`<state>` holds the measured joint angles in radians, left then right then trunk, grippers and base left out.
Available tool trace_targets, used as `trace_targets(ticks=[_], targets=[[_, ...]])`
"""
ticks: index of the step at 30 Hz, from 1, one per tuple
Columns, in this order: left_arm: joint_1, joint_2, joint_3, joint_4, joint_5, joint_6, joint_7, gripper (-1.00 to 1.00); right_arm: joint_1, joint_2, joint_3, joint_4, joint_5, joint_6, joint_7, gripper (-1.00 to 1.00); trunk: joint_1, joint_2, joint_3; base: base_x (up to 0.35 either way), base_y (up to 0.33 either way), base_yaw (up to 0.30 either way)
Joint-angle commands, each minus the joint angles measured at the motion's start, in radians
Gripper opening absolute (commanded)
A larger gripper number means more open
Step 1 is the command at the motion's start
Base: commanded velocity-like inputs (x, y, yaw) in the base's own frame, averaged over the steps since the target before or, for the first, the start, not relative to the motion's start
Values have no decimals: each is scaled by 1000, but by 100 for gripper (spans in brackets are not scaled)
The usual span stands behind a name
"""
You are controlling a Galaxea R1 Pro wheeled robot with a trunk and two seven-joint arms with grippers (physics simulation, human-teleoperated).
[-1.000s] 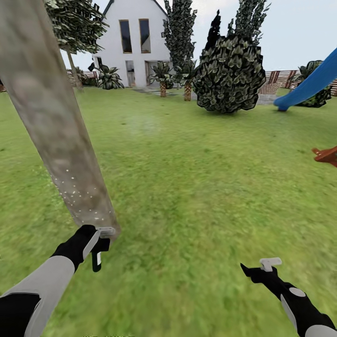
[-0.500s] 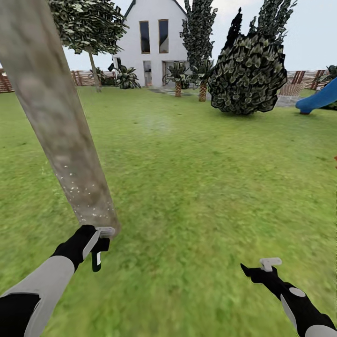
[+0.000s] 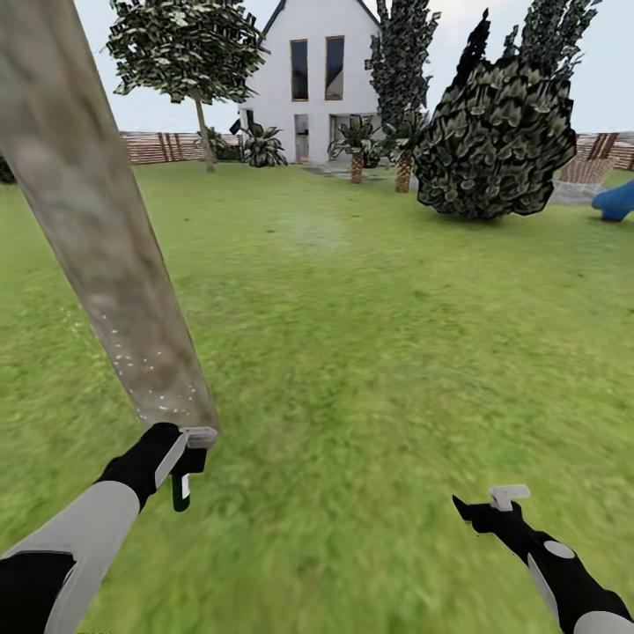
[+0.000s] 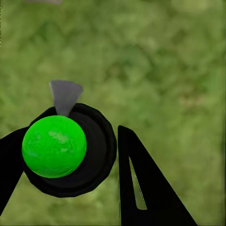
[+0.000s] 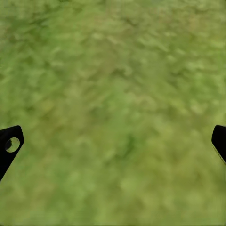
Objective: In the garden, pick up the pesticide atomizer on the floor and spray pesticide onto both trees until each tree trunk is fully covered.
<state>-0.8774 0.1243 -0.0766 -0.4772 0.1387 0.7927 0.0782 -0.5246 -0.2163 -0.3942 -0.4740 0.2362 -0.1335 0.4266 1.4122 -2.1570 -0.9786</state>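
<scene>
The left gripper (image 3: pixel 183 460) has its jaws clamped on the pesticide atomizer (image 3: pixel 181 490), just beside the foot of the tree trunk (image 3: pixel 106 255), which is flecked pale low down. The right gripper (image 3: pixel 493 506) hangs with jaws spread, empty. Spraying seems in hand; next, cover higher bark.

You had a mottled grey-tan tree trunk (image 3: pixel 106 238) flecked white low down, blurry green grass (image 3: pixel 370 352), a dark atomizer (image 3: pixel 181 490) with pale label, its bright green round end (image 4: pixel 54 146), a white house (image 3: pixel 321 79).
</scene>
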Motion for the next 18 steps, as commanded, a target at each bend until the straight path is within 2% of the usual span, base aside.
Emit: trace_targets(ticks=[1,18], targets=[[0,0,0,0,-1,0,0,-100,0,0,0,0,0,0,0,100,0,0,0,223,-269,276],[0,-1,0,-1,1,-1,0,-100,0,0,0,0,0,0,0,100,0,0,0,228,-265,276]])
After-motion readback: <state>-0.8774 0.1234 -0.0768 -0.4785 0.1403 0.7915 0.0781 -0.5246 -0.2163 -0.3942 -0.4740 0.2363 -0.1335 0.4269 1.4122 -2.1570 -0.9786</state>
